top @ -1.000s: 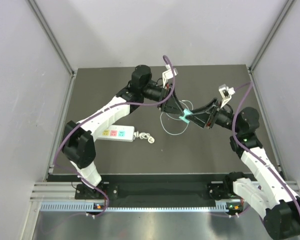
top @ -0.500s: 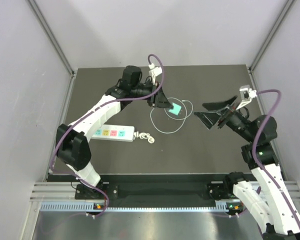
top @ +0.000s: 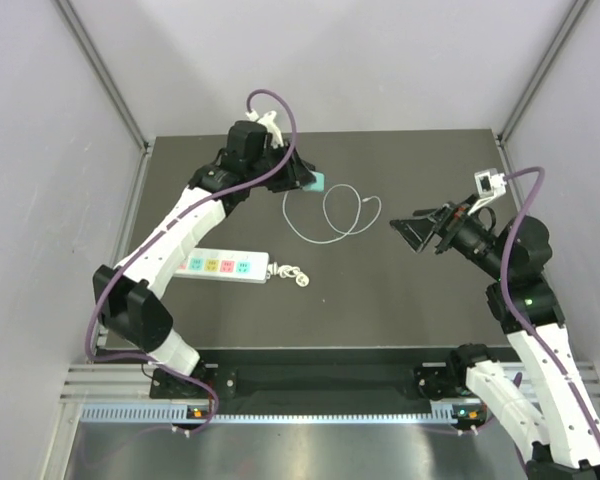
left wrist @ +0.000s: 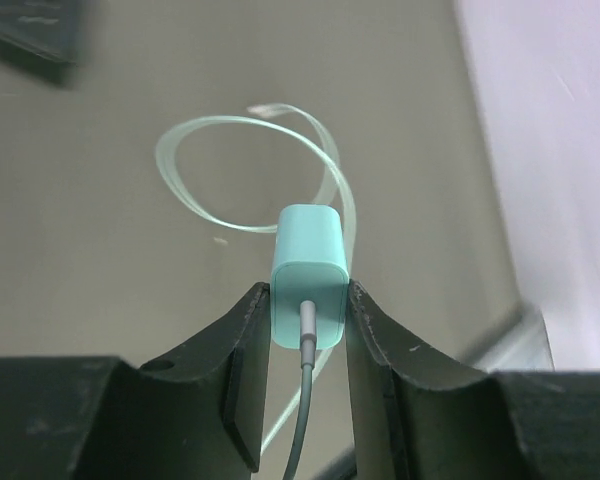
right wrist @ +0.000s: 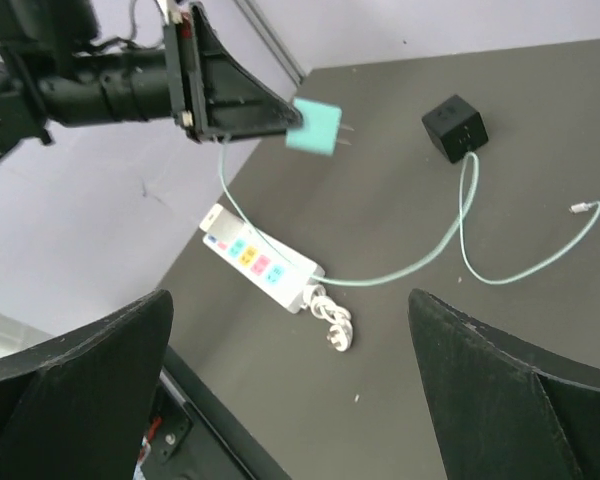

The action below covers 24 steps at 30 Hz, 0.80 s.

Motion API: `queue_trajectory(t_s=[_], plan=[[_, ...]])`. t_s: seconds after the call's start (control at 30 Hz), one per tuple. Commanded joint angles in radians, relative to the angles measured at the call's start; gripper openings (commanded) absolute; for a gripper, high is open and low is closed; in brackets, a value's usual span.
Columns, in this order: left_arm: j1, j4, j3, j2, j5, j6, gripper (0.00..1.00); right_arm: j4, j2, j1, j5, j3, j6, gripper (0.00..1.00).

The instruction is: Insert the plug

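The plug [left wrist: 310, 270] is a small mint-green cube with two metal prongs and a long pale wire [top: 330, 235]. My left gripper [left wrist: 308, 292] is shut on its sides, with the cable end toward the wrist. It holds the plug [top: 318, 183] in the air over the far left-centre of the mat, prongs pointing right [right wrist: 313, 127]. The wire [right wrist: 420, 265] trails down and loops on the mat. My right gripper [top: 412, 232] hangs wide open to the right, well apart from the plug, with nothing between its fingers [right wrist: 100, 370].
A white power strip [top: 223, 267] with coloured sockets lies on the left of the mat, its short coiled white cord [top: 290, 275] at its right end. A small black cube [right wrist: 455, 127] sits on the mat by the wire loop. Grey walls enclose three sides.
The two grippers were together at the plug. The right one has opened wide and drawn back to the right. The left arm has carried the plug back and to the left.
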Motion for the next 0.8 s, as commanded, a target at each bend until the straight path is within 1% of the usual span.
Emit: queue_trajectory(t_s=[0.0, 0.1, 0.13, 0.17, 0.23, 0.27, 0.3, 0.37, 0.43, 0.47, 0.5, 0.57, 0.6, 0.67, 0.7, 0.77], plan=[[0.006, -0.082, 0.060, -0.083, -0.406, -0.119, 0.00, -0.043, 0.007, -0.005, -0.029, 0.058, -0.069, 1.00], [0.006, -0.132, 0.075, -0.100, -0.522, -0.153, 0.00, -0.039, 0.000, -0.005, -0.014, 0.029, -0.075, 1.00], [0.006, -0.147, 0.077, -0.105, -0.585, -0.177, 0.00, -0.034, -0.002, -0.005, -0.012, 0.022, -0.086, 1.00], [0.005, -0.179, 0.074, -0.111, -0.610, -0.191, 0.00, -0.033, 0.004, -0.005, -0.012, 0.018, -0.090, 1.00], [0.018, -0.210, 0.054, -0.137, -0.657, -0.268, 0.00, -0.033, 0.015, -0.007, -0.014, 0.008, -0.101, 1.00], [0.029, -0.228, 0.043, -0.149, -0.654, -0.291, 0.00, -0.033, 0.027, -0.005, -0.015, 0.007, -0.103, 1.00], [0.043, -0.238, 0.031, -0.171, -0.642, -0.344, 0.00, -0.031, 0.033, -0.005, -0.020, 0.007, -0.104, 1.00], [0.099, -0.271, -0.004, -0.188, -0.589, -0.387, 0.00, -0.027, 0.049, -0.005, -0.032, 0.005, -0.104, 1.00], [0.130, -0.314, -0.024, -0.206, -0.585, -0.433, 0.00, -0.023, 0.056, -0.005, -0.041, 0.001, -0.106, 1.00], [0.132, -0.348, -0.025, -0.211, -0.637, -0.462, 0.00, -0.019, 0.058, -0.005, -0.044, -0.002, -0.106, 1.00], [0.133, -0.429, -0.023, -0.218, -0.663, -0.526, 0.00, -0.017, 0.057, -0.005, -0.047, -0.008, -0.106, 1.00], [0.141, -0.510, -0.021, -0.223, -0.732, -0.597, 0.00, -0.013, 0.052, -0.005, -0.049, -0.015, -0.107, 1.00], [0.149, -0.573, -0.021, -0.231, -0.754, -0.660, 0.00, -0.008, 0.049, -0.005, -0.050, -0.024, -0.109, 1.00], [0.169, -0.635, -0.032, -0.237, -0.780, -0.731, 0.00, -0.002, 0.046, -0.005, -0.057, -0.028, -0.101, 1.00], [0.176, -0.658, -0.040, -0.240, -0.801, -0.799, 0.00, 0.004, 0.047, -0.005, -0.060, -0.036, -0.100, 1.00], [0.196, -0.719, -0.060, -0.238, -0.808, -0.857, 0.00, 0.007, 0.043, -0.005, -0.069, -0.042, -0.090, 1.00]])
